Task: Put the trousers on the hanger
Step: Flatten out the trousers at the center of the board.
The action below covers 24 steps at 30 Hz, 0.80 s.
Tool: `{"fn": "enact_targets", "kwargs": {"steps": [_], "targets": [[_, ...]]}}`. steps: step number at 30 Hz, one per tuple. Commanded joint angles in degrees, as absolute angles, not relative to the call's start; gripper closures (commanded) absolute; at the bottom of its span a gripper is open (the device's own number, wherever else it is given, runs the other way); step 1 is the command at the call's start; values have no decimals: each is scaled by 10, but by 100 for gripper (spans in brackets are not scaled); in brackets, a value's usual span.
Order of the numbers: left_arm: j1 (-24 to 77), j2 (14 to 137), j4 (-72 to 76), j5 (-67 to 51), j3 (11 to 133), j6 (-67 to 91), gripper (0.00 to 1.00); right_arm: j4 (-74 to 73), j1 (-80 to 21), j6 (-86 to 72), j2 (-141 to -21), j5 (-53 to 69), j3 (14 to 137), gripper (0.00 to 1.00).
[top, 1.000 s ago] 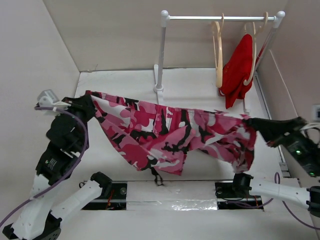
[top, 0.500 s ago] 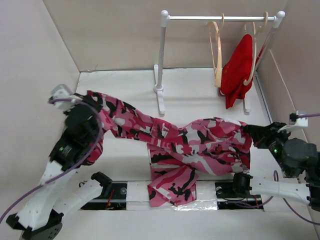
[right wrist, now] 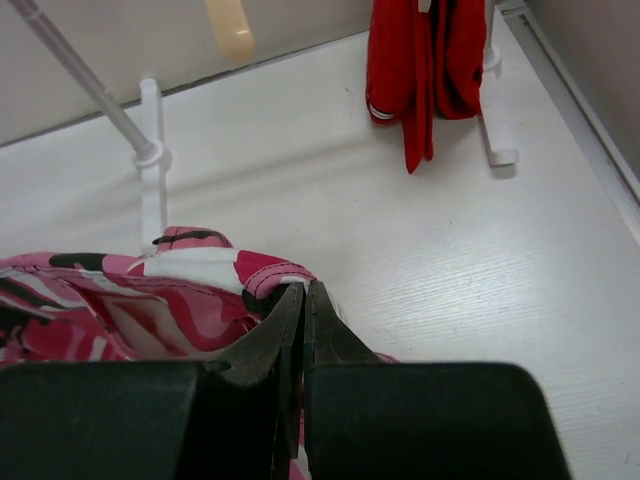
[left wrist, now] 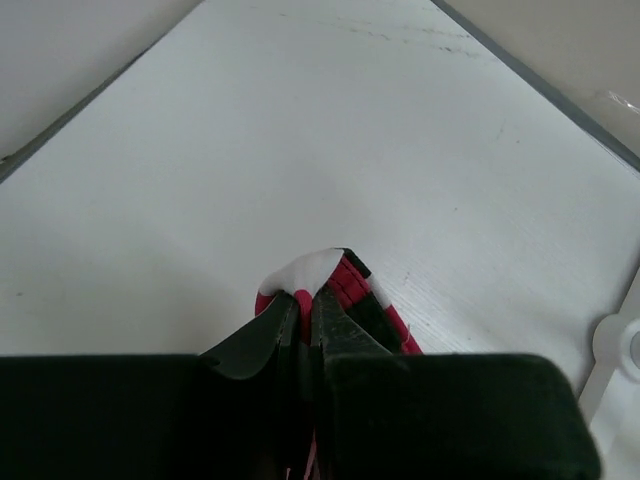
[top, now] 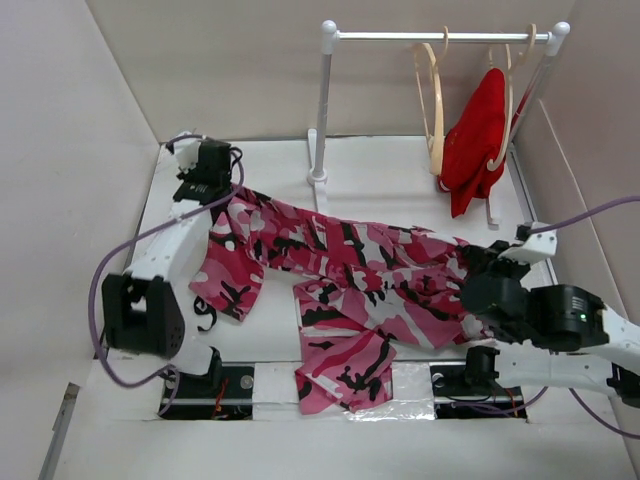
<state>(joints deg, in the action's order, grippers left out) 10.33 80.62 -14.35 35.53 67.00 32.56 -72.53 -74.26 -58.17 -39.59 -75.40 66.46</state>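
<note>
A second ago the trousers (top: 350, 290) hung taut in the air between the two arms. Now they hang slack between them. One folded part has dropped to the near edge, at the middle. The rest runs in a crumpled band from the right side up toward the far-left corner.

The right gripper (top: 470, 262) has come down and inward from the right edge. It sits well above the right half of the table, its jaws pinched tight on one end of the fabric. The left gripper (top: 216, 200) has swung from the left edge far out toward the far-left corner. It is likewise clamped on the other end, with a small peak of cloth showing past its fingertips in the left wrist view.

At the far-right corner the hanger (top: 432, 100) hangs bare on the rail (top: 440, 36), as before. It is well apart from the trousers, just left of the second hanger (top: 505, 110) with the red garment (top: 475, 145).
</note>
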Motion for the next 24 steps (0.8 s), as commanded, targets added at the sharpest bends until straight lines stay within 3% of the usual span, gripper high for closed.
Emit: {"fn": "enact_targets", "kwargs": {"steps": [1,3,5,6,9,10,12,14,20,24], "targets": [[101,864,-119,350,757,301,100,-674,-739,-585,-395,-830,632,100],[108,886,-87,339,776,276,95,-523,-703,-428,-401,-818,582,100],[119,946,-75,354,804,254,78,-339,-617,-253,-414,-762,537,100],[120,947,-83,354,817,254,71,-295,-616,-251,-423,-735,537,100],[120,1001,-133,345,857,274,61,-239,-442,-181,-477,-579,542,100],[125,997,-132,335,849,286,58,-226,-354,-165,-492,-537,546,100],[132,971,-88,294,797,296,46,-194,-274,-156,-547,-433,552,100],[158,912,-35,266,744,332,45,-180,-186,-160,-594,-392,564,100],[297,740,74,295,508,402,45,-171,-73,-192,-741,-341,610,100],[331,651,50,324,366,456,45,-137,-16,-226,-740,-327,617,100]]}}
